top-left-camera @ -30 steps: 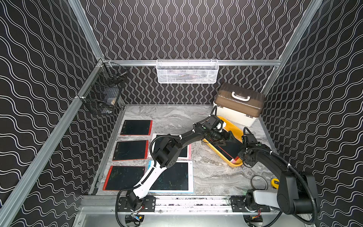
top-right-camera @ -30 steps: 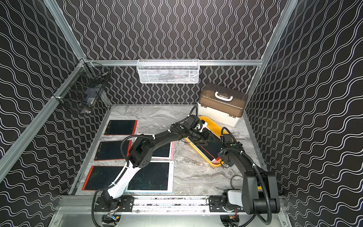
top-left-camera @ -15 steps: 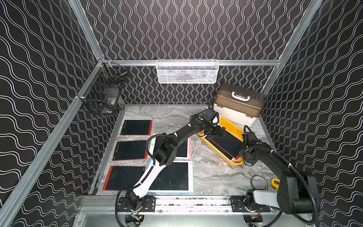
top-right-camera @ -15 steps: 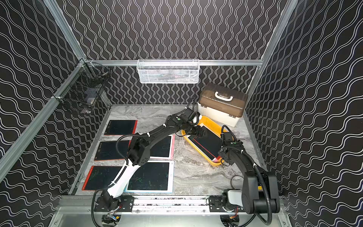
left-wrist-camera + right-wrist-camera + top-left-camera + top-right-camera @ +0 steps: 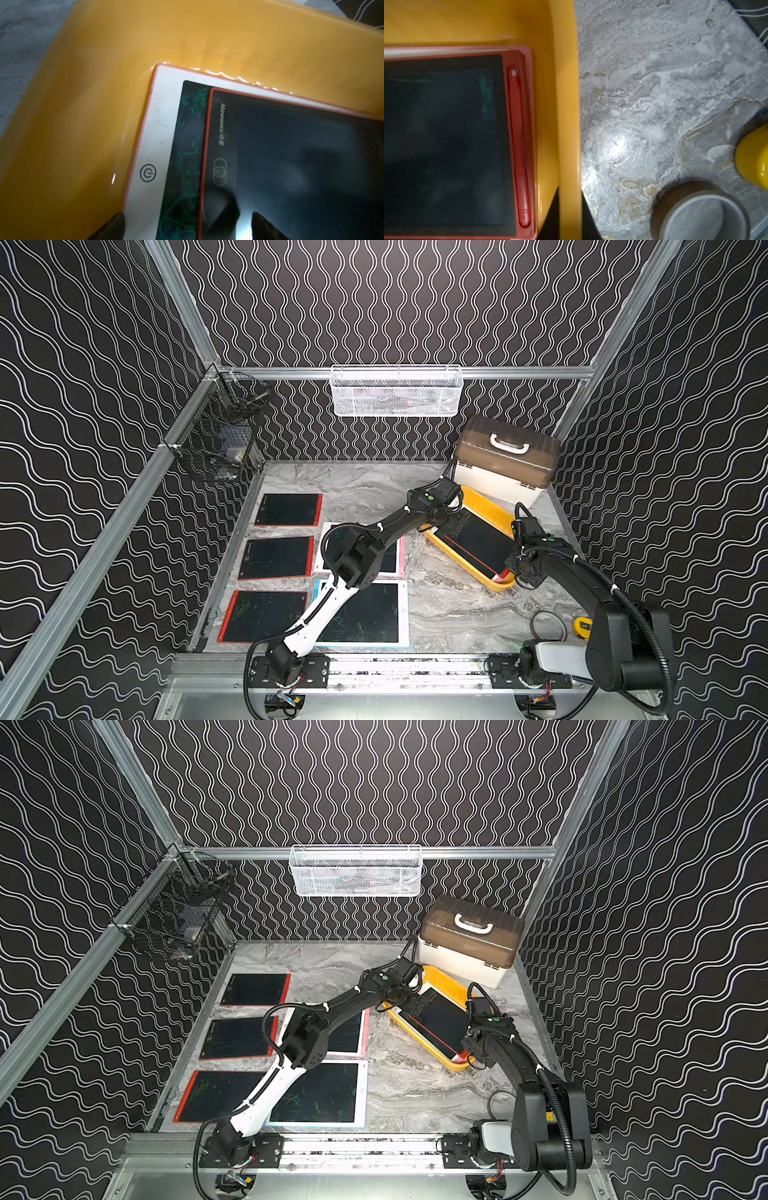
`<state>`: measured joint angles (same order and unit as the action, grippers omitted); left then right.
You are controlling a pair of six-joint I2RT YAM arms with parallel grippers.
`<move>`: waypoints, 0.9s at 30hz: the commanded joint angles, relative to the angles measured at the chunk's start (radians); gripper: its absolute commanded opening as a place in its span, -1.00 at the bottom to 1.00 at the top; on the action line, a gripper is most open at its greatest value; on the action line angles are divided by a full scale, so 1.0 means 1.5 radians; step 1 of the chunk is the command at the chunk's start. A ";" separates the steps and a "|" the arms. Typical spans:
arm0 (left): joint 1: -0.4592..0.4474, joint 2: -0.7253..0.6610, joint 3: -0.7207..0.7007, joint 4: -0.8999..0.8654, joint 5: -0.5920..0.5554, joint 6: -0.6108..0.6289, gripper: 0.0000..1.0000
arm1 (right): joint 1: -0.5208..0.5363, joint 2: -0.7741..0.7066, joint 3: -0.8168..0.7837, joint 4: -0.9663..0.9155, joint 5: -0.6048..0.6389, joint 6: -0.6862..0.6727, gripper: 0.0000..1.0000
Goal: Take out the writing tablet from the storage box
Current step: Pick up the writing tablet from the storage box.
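The yellow storage box lies slantwise at the right of the table. Inside it a red-framed writing tablet rests on a white, pink-edged tablet. A red stylus sits in the red tablet's side slot. My left gripper hangs open over the box's far-left end. One fingertip is by the white tablet's outer edge, the other over the red tablet's screen. My right gripper is shut on the box's near-right rim.
A cream case with a brown lid stands just behind the box. Several tablets lie flat on the left half of the table. A tape roll and a small yellow object sit near the right arm's base. A white mesh basket hangs on the back wall.
My left gripper has drawn back from over the middle of the box to its far-left end. The right arm keeps its hold on the rim.
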<state>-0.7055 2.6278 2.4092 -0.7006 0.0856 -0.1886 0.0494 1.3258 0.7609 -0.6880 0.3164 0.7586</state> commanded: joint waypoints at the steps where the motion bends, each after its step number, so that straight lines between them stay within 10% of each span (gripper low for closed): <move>1: -0.002 0.021 0.003 -0.018 -0.113 0.050 0.98 | -0.001 0.005 0.002 -0.030 0.041 -0.010 -0.77; 6: -0.005 0.050 0.007 -0.011 -0.096 0.054 0.98 | -0.001 0.009 0.003 -0.031 0.039 -0.014 -0.77; 12: 0.004 0.034 -0.014 -0.021 0.131 -0.033 0.98 | -0.002 0.018 0.006 -0.022 0.027 -0.021 -0.77; 20: 0.029 -0.029 -0.099 0.090 0.471 -0.260 0.98 | -0.001 0.052 0.016 -0.001 0.000 -0.028 -0.78; 27: 0.039 -0.075 -0.170 0.355 0.605 -0.502 0.98 | 0.001 0.058 0.018 0.005 -0.003 -0.027 -0.77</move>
<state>-0.6296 2.5248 2.1918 -0.2710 0.5591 -0.6224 0.0467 1.4055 0.7876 -0.7063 0.3359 0.7368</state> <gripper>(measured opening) 0.991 0.116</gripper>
